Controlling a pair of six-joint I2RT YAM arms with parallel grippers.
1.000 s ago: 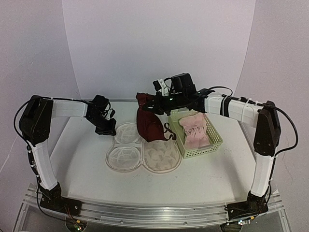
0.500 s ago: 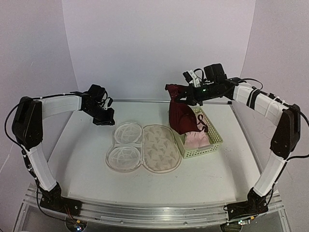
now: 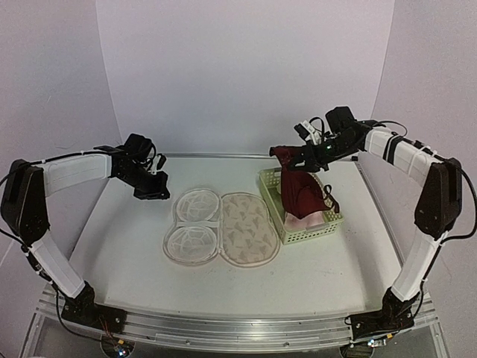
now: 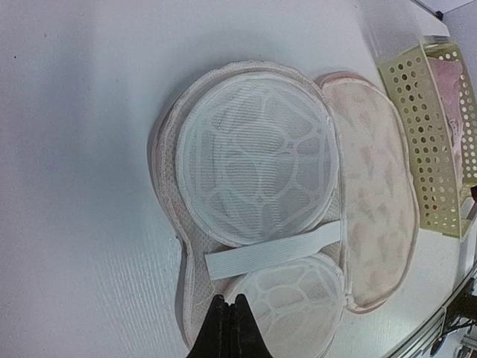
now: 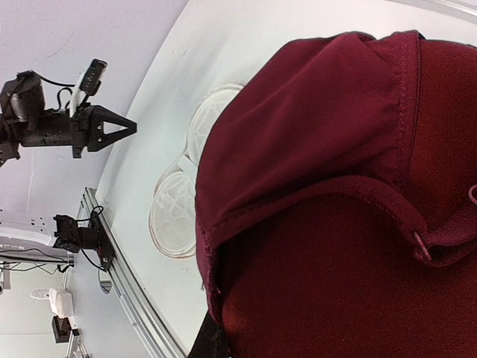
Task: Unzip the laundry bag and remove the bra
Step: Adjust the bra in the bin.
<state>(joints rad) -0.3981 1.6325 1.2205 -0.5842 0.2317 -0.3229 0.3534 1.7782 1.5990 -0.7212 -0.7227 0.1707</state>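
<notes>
the bare table (image 3: 112,246) on my left and along the near edge gives my left gripper (image 3: 153,192) open passage. mid-table the opened laundry bag (image 3: 246,227) lies flat and low. on my right the basket (image 3: 309,237) stands just beside it, with no lane between them, and the bra (image 3: 302,190) hanging from my right gripper (image 3: 292,155) fills the room over the basket.

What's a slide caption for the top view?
Right tool holds the bra over the basket; laundry bag lies open, left tool shut.
</notes>
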